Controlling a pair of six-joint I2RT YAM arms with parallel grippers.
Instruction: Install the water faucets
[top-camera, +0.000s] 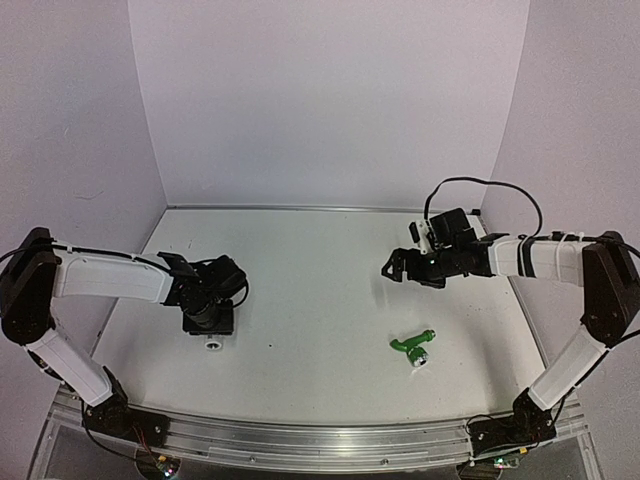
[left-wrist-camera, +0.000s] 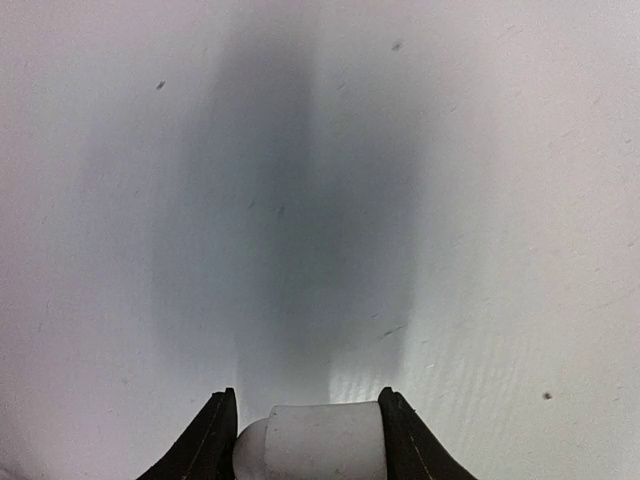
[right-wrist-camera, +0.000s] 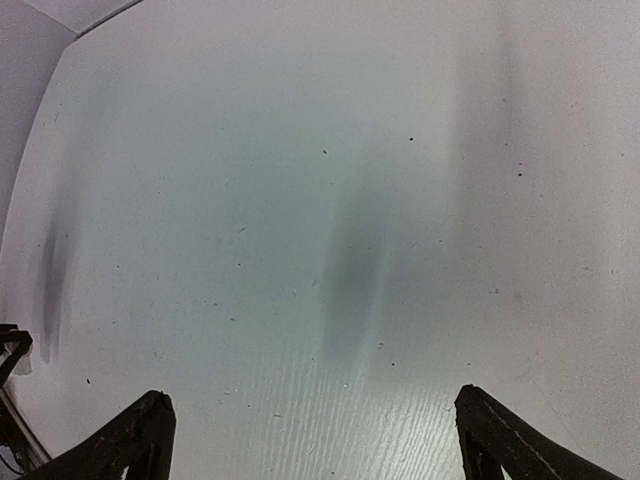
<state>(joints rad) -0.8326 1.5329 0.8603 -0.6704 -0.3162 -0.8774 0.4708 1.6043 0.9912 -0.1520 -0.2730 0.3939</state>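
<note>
Pinching the white fitting (left-wrist-camera: 312, 440) low over the counter (top-camera: 320, 300), the left jaws are drawn in narrow. One dark finger (left-wrist-camera: 212, 442) sits against each side of the piece, and the left wrist view shows no gap. That reads as a grip. Cannot tell if the fitting is off the surface or resting on it. In the top view the left arm (top-camera: 110, 280) is folded down on the left half of the counter, with the fitting showing just at its tip. Likely reason: the fitting lies on that side, so the left arm takes it, tilted low so the small piece sits square between the tips.

The green tap (top-camera: 412, 346) lies flat on the right half of the counter, silvery end toward the near edge. It is well apart from the fitting and nothing touches it.

The right jaws are spread wide and empty; the right wrist view shows only bare counter between the two tips. The right arm (top-camera: 540, 258) hangs above the counter, farther back than the tap and not over it. Judged: it is parked open, ready to drop onto the tap so the two parts can be brought together. Neither part is joined yet, so the install is at an early stage.
</note>
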